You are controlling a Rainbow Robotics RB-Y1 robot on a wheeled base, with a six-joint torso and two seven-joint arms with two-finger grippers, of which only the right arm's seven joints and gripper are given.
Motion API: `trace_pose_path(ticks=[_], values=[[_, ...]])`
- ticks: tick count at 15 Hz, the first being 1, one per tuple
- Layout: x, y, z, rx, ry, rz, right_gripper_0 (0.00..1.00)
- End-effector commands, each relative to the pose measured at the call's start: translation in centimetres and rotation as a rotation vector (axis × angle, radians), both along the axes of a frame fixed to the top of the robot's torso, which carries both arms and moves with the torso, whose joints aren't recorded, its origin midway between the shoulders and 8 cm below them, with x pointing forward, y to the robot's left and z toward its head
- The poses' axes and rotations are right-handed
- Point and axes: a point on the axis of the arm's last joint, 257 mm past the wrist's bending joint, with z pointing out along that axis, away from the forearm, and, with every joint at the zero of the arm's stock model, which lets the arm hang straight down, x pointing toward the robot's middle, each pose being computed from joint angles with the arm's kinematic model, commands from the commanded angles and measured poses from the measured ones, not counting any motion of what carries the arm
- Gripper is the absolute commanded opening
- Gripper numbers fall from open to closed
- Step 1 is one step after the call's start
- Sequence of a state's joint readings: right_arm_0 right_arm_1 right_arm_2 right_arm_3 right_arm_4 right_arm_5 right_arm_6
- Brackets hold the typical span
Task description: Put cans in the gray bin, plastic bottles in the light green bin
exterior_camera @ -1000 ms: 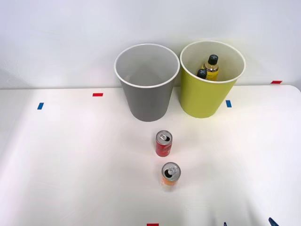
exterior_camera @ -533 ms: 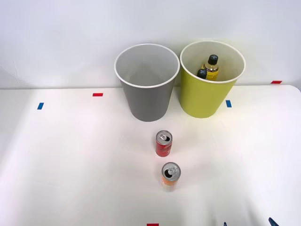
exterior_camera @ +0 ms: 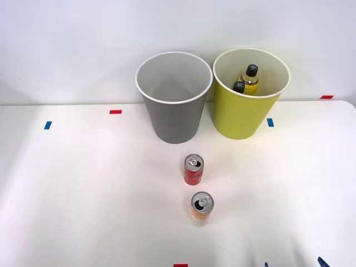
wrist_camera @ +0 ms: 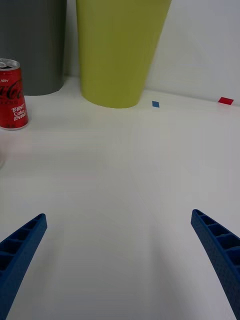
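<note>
The right gripper [wrist_camera: 120, 265] hangs low over the bare white table [exterior_camera: 83, 189] with its two blue ribbed fingers [wrist_camera: 22, 250] spread wide apart and nothing between them; in the front view only their tips peek in at the near right edge. Ahead of it and to the left stands the red can [exterior_camera: 193, 169], upright, and just nearer than that the orange can [exterior_camera: 201, 207], also upright, the two close together but not touching. Beyond them, at the far side of the table, the gray bin [exterior_camera: 173, 103] and the light green bin [exterior_camera: 247, 103] stand side by side, gray on the left, rims almost meeting. The gray one shows a pale inside with nothing in it. The green one holds the plastic bottles [exterior_camera: 249, 78], two black caps showing, one with amber-yellow contents.
</note>
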State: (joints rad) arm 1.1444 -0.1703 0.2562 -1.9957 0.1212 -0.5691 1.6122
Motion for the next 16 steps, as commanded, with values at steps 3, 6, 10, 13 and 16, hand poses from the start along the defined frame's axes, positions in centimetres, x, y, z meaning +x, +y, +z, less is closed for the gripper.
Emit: trace_pose_path(ticks=[3,6,10,13,16], values=[[0.0,0.0,0.0,0.0,0.0,0.0,1.0],[0.0,0.0,0.0,0.0,0.0,0.0,1.0],[0.0,0.0,0.0,0.0,0.0,0.0,1.0],[0.0,0.0,0.0,0.0,0.0,0.0,1.0],[0.0,0.0,0.0,0.0,0.0,0.0,1.0]])
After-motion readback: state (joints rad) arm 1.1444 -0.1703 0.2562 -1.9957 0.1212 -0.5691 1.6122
